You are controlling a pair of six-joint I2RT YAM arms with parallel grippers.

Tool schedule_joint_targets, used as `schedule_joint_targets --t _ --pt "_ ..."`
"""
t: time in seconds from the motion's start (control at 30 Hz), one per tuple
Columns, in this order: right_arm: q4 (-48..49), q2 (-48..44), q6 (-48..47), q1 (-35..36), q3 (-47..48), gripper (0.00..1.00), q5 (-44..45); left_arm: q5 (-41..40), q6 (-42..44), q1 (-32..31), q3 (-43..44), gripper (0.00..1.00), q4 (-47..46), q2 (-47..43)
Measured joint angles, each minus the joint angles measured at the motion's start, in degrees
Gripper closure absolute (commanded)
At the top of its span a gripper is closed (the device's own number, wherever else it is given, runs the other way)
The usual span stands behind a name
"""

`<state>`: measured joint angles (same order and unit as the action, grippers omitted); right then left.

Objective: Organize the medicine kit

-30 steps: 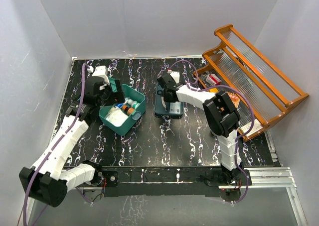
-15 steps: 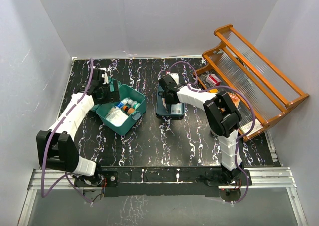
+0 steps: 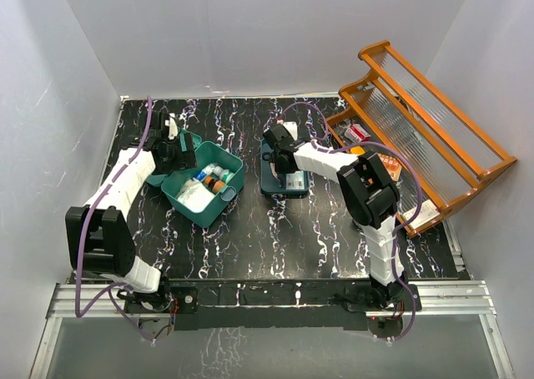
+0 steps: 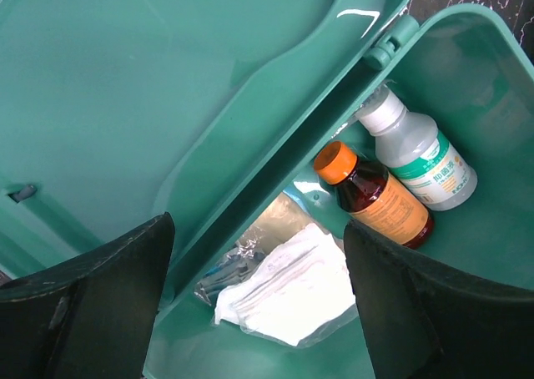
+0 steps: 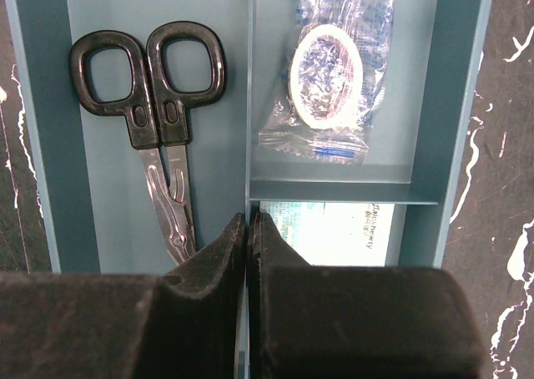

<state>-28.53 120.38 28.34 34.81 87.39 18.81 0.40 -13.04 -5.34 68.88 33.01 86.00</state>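
The medicine kit [image 3: 207, 202] is a teal-green box standing open at the left, its lid [image 3: 185, 148] tipped back. Inside lie a brown bottle with an orange cap [image 4: 375, 202], a white bottle [image 4: 421, 155] and a white gauze packet [image 4: 292, 291]. My left gripper [image 4: 259, 312] is open at the lid's rim, its fingers wide apart either side of that rim and touching nothing. My right gripper [image 5: 249, 227] is shut on the thin divider of the dark-teal tray [image 5: 457, 103], beside black scissors [image 5: 154, 103] and a sealed packet [image 5: 329, 70].
An orange wooden rack [image 3: 425, 128] leans at the right wall, with a small red-and-white box [image 3: 357, 133] by its foot. The tray [image 3: 269, 189] sits mid-table. A white printed box [image 5: 334, 233] fills its near compartment. White walls close in the table.
My left arm's elbow has moved back and in to the right and the left gripper has come down behind the kit at the lid, jaws slightly narrower. The right gripper stays on the tray.
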Motion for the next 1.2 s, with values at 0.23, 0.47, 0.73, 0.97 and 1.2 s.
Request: schedule_joint_targets --t 0.23,0.47,0.73,0.97,1.2 --pt "-0.07 0.0 0.02 0.0 0.07 1.0 0.79 2.49 0.44 0.59 0.96 0.32 0.55 0.92" --pt "-0.11 0.0 0.07 0.0 0.0 1.0 1.22 9.11 -0.35 0.72 0.96 0.38 2.91 0.74" --pt "-1.64 -2.01 0.26 -1.36 -1.4 1.0 1.4 18.08 -2.73 0.72 -0.07 0.39 4.61 -0.13" --pt "-3.58 -7.17 0.07 -5.29 -1.97 1.0 1.42 25.64 -4.13 0.72 -1.68 0.39 4.42 -0.57" --pt "-6.86 -12.79 -1.29 -7.78 0.11 1.0 2.03 31.71 -6.05 0.72 -3.74 0.44 2.1 -0.61"
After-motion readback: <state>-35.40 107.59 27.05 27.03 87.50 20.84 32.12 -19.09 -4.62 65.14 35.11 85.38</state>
